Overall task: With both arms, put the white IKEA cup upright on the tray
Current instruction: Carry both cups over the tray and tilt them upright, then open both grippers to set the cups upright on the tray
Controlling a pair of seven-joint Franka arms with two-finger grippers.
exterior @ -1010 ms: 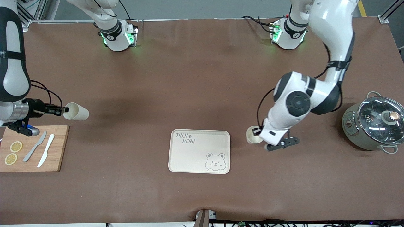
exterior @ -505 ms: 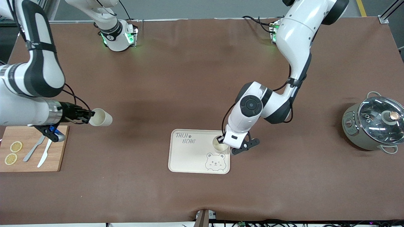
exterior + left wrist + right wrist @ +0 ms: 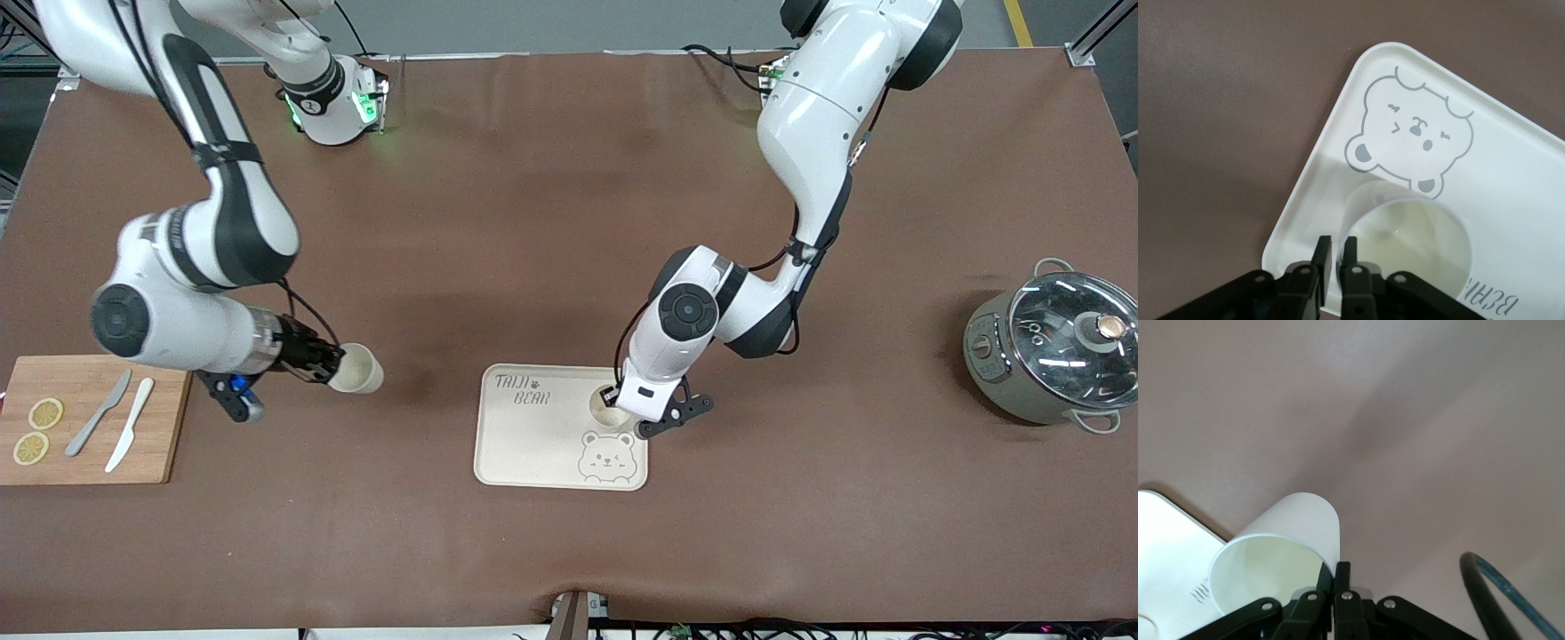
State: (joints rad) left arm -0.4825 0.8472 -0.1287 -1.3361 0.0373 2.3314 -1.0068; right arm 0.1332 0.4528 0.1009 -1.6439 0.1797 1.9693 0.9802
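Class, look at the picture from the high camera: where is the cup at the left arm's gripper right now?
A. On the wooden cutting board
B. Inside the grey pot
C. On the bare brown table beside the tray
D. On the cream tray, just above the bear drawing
D: the left gripper has its cup on the tray, just above the bear drawing.

We see a board (image 3: 93, 418) holding two lemon slices (image 3: 36, 430) and two knives (image 3: 114, 423). We see a lidded pot (image 3: 1053, 348) at the left arm's end.
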